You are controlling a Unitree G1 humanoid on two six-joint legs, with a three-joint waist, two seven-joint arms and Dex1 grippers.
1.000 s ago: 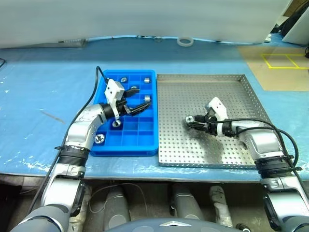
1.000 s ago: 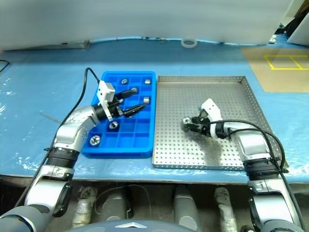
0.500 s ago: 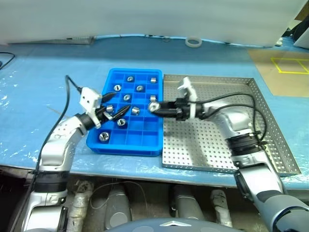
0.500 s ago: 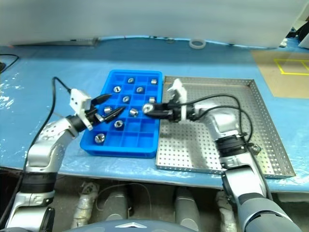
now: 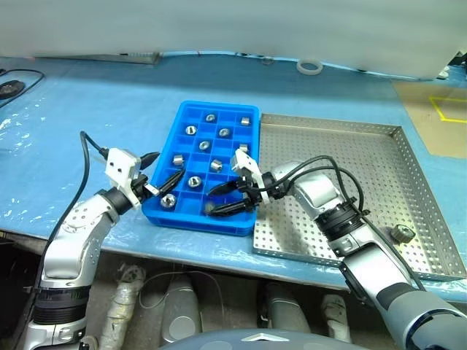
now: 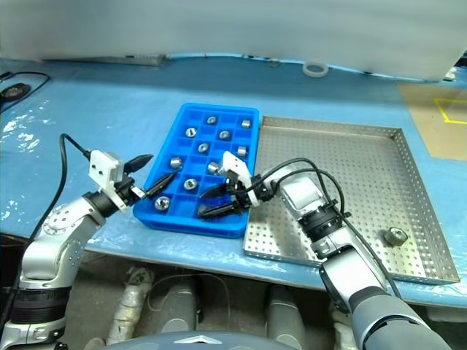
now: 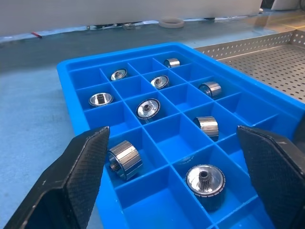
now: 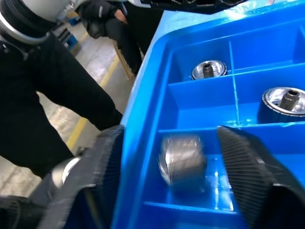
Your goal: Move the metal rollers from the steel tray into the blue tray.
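- The blue tray (image 5: 191, 157) is glossy moulded plastic, a grid of small square compartments, lying on a counter (image 5: 87, 109) under crinkled blue film.
- The metal rollers (image 7: 148, 108) are short, shiny, silvery cylinders; most sit one to a compartment.
- The steel tray (image 5: 350, 157) just beside it is dull perforated sheet with a low rim; one roller (image 5: 400, 233) lies near its right edge.
- The right hand (image 5: 225, 198) is over the blue tray's near edge, black tapered fingers spread wide, with a blurred roller (image 8: 183, 162) in the compartment between them.
- The left hand (image 5: 162, 168) is at the tray's near left corner, fingers wide apart, holding nothing.
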